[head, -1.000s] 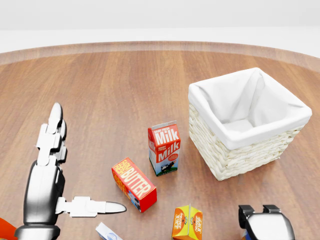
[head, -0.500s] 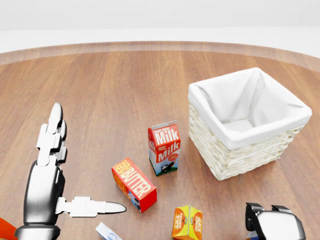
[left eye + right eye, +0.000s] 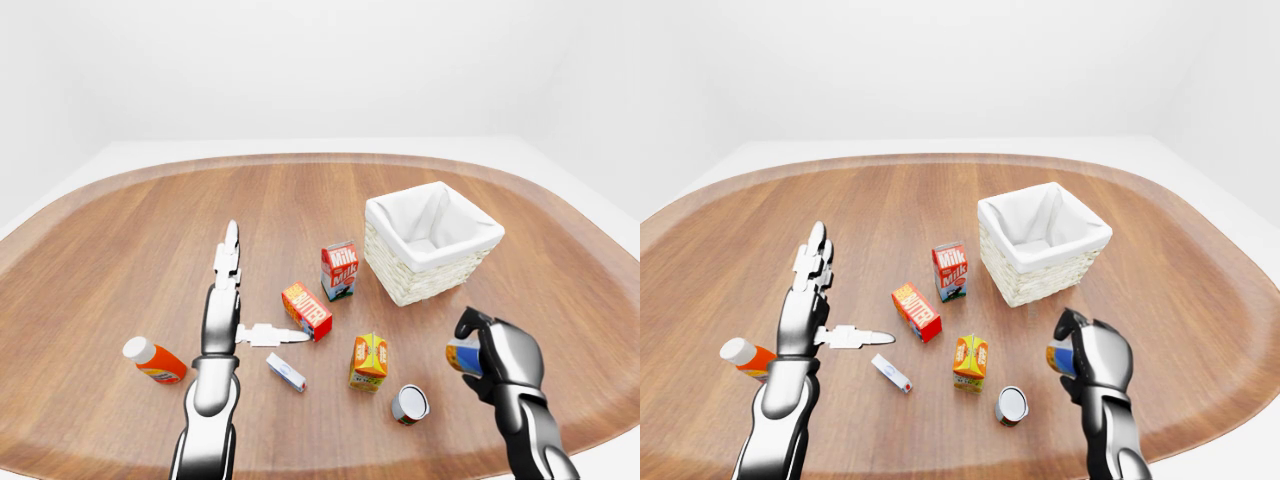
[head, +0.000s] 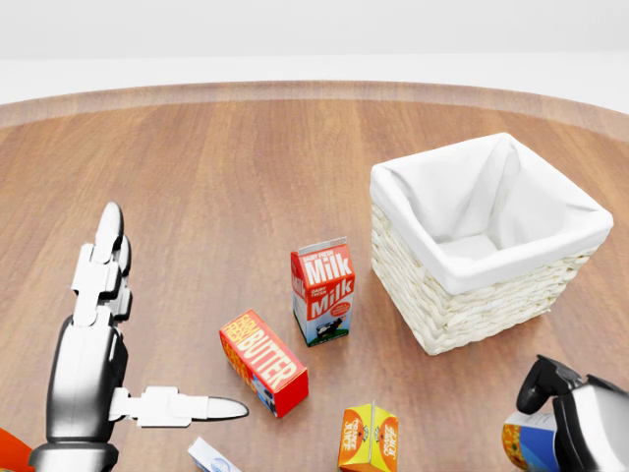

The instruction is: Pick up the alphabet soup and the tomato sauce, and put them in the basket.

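Note:
My right hand (image 3: pixel 478 347) is shut on the alphabet soup can (image 3: pixel 461 356), which has a blue and orange label, and holds it above the table at the lower right, below the basket (image 3: pixel 421 284). The can's label also shows in the head view (image 4: pixel 520 439) beside my right hand (image 4: pixel 580 425). The basket is white wicker with a white cloth lining and nothing in it. The tomato sauce can (image 3: pixel 410 403) stands upright on the wood, left of and below my right hand. My left hand (image 3: pixel 255 295) is open, fingers straight, thumb pointing at the butter box (image 3: pixel 307 311).
A milk carton (image 3: pixel 340 270) stands left of the basket. An orange juice carton (image 3: pixel 369 361) stands near the tomato sauce can. A small white and blue box (image 3: pixel 286 372) and an orange bottle with a white cap (image 3: pixel 155 360) lie at the lower left. The round wooden table's edge (image 3: pixel 300 160) curves behind.
My right hand has moved right and slightly up in the head view, and the soup can's label now shows in its grip. The left hand and the table's things have not moved.

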